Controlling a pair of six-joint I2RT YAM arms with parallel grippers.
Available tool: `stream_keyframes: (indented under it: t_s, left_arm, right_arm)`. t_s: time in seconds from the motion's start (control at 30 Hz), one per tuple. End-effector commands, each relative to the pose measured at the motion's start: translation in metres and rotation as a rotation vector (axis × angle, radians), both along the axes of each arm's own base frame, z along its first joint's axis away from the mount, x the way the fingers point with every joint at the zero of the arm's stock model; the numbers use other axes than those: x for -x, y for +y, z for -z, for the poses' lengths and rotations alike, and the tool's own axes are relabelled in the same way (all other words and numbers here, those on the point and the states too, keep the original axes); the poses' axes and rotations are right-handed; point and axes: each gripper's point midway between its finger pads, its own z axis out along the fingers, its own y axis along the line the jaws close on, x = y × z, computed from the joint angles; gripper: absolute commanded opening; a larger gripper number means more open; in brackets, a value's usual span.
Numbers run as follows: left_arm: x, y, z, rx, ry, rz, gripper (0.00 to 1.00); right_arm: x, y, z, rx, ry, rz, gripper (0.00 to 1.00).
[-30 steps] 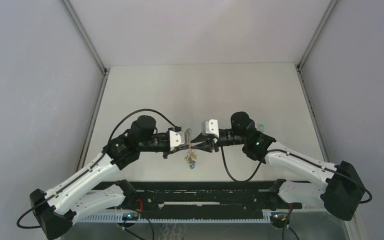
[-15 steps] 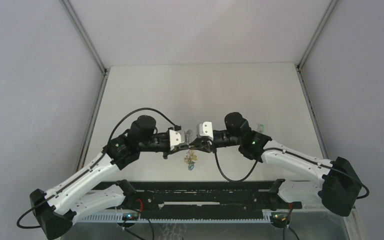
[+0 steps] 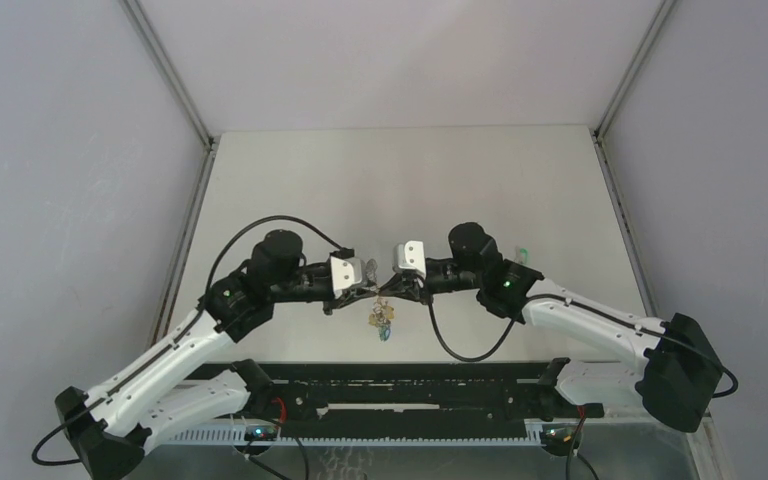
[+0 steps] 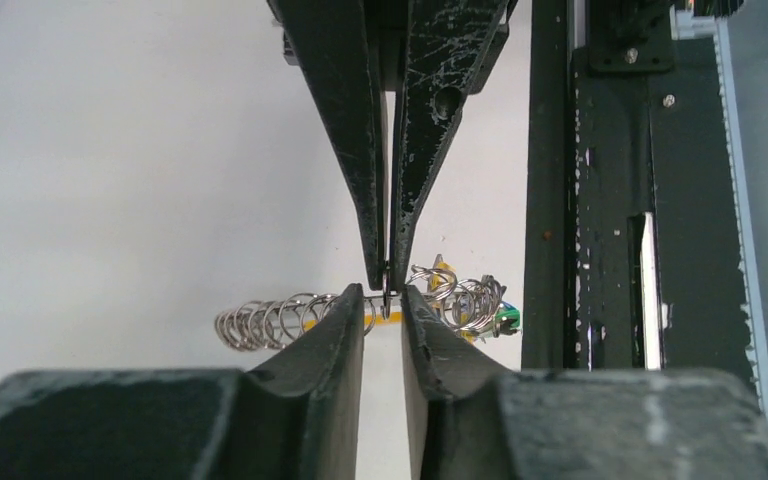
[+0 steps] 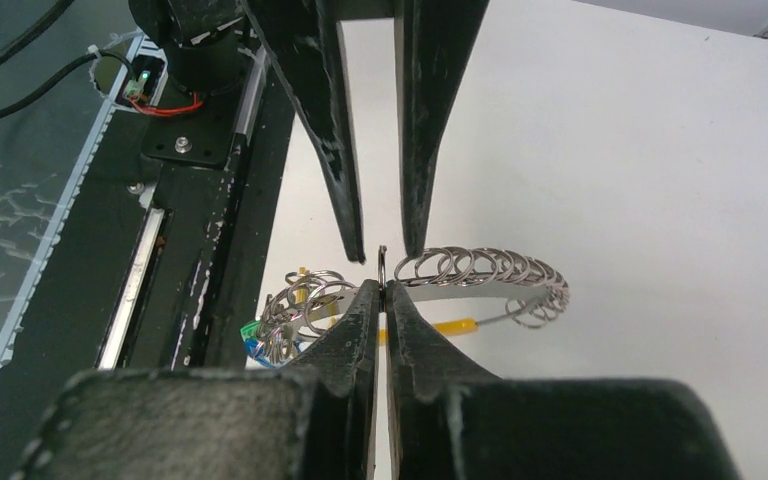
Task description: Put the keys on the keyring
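Top view: the left gripper and the right gripper are facing each other tip to tip above the counter, and the keys are hanging just below the point where the tips meet. How the jaws stand is not resolving at this range. Left wrist view: the left gripper's jaws are standing slightly spread and gripping nothing. The right gripper is pointing in from the opposite side, its jaws pressed together on a single ring of the keyring. The silvery coil is trailing off to one side of the tips, and the keys, one green-headed, are bunching on the other side. Right wrist view: the right gripper is pinching that ring edge-on at its very tips, with the left gripper's jaws straddling it and a gap showing on either side. The yellow band is lying just beyond the tips. Judgement: the ring is being held upright and steady so that the opposite gripper can work on it. Whether the keys are already threaded is not confirmable. No brand, label or legible writing is showing in any view.
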Motion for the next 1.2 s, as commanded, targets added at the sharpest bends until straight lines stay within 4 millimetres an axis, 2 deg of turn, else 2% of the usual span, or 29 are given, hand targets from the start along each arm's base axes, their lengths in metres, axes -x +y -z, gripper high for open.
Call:
stream_keyframes:
  t_s: [0.0, 0.13, 0.53, 0.73, 0.93, 1.17]
  left_arm:
    - [-0.002, -0.002, -0.048, 0.140, -0.124, 0.017, 0.28]
    - [0.000, -0.001, -0.050, 0.160, -0.140, 0.024, 0.36]
    - [0.000, -0.005, -0.053, 0.184, -0.126, 0.033, 0.36]
    - [0.001, -0.008, -0.051, 0.178, -0.103, 0.049, 0.29]
    - [0.002, -0.011, -0.046, 0.162, -0.077, 0.066, 0.16]
    - [0.002, -0.012, -0.044, 0.153, -0.064, 0.070, 0.13]
  right_arm:
    - [-0.005, -0.001, -0.056, -0.168, -0.065, -0.004, 0.00]
    - [-0.004, -0.006, -0.064, -0.207, -0.062, -0.001, 0.00]
    - [-0.001, -0.009, -0.071, -0.247, -0.052, -0.019, 0.00]
    - [0.000, -0.008, -0.074, -0.255, -0.055, -0.026, 0.00]
    - [0.001, -0.007, -0.073, -0.254, -0.060, -0.031, 0.00]
    - [0.003, -0.007, -0.071, -0.244, -0.065, -0.036, 0.00]
